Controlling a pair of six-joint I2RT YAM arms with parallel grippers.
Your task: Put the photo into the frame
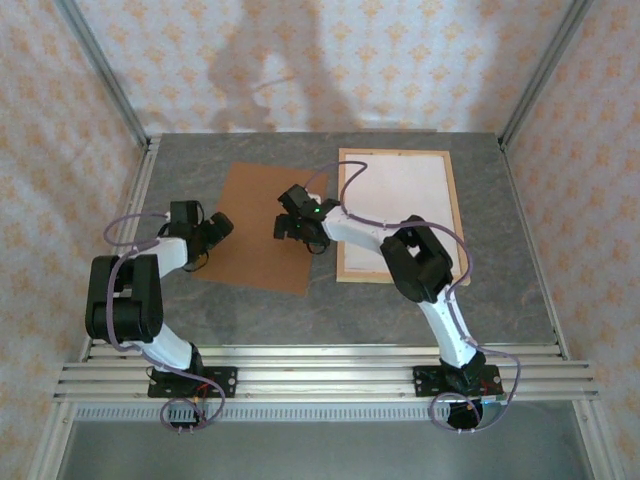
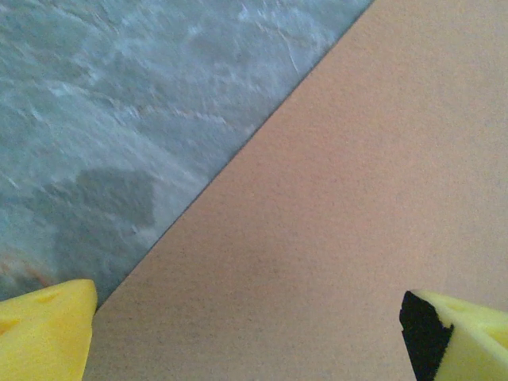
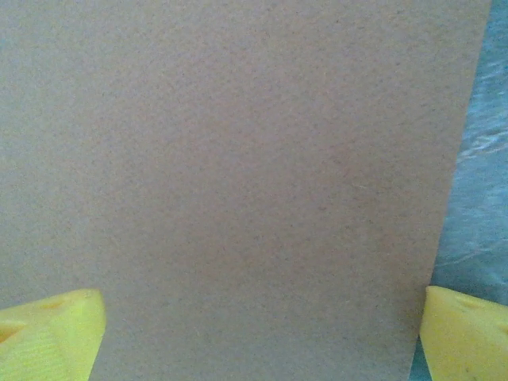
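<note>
Keeping the left end effector (image 1: 216, 229) and right end effector (image 1: 288, 226) spread above the brown backing board's (image 1: 255, 195) 2 edges; risking skidding the thin board, or nudging the frame (image 1: 456, 210) askew.

The backing board (image 1: 250, 220) lies flat on the table (image 1: 400, 310), just left of the frame (image 1: 456, 215)

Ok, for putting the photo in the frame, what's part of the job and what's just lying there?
Job: frame; pale sheet inside it, possibly the photo's back; left gripper, right gripper, both open.
Also part of the job: brown board under both grippers.
</note>
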